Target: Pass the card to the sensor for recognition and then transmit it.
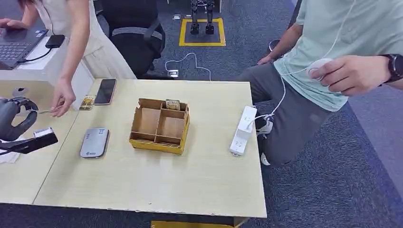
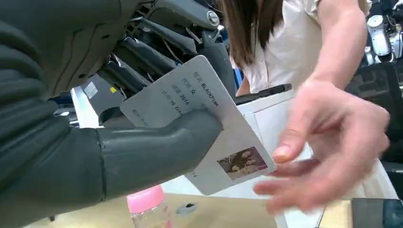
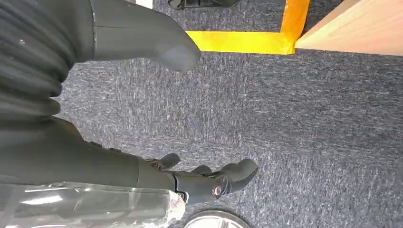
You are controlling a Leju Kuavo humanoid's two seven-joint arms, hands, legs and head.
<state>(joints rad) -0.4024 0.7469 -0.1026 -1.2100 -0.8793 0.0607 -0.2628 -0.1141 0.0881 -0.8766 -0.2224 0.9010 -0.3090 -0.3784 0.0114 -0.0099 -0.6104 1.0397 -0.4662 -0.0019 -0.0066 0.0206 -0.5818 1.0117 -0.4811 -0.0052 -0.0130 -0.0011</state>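
The table [image 1: 199,171] has a pale matt wood-grain top, on it a brown cardboard box [image 1: 160,125], left of the box a smooth grey metallic-looking sensor [image 1: 94,142], right of it a glossy white plastic power strip [image 1: 243,130], and the floor [image 3: 285,118] is rough blue-grey carpet.

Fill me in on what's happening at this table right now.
The robot's left hand holds a white photo card up at the table's left end, thumb pressed across its face. A person's hand reaches in beside the card's corner. The grey sensor pad lies flat on the table, next to a cardboard divider box. The right hand hangs open above the carpet.
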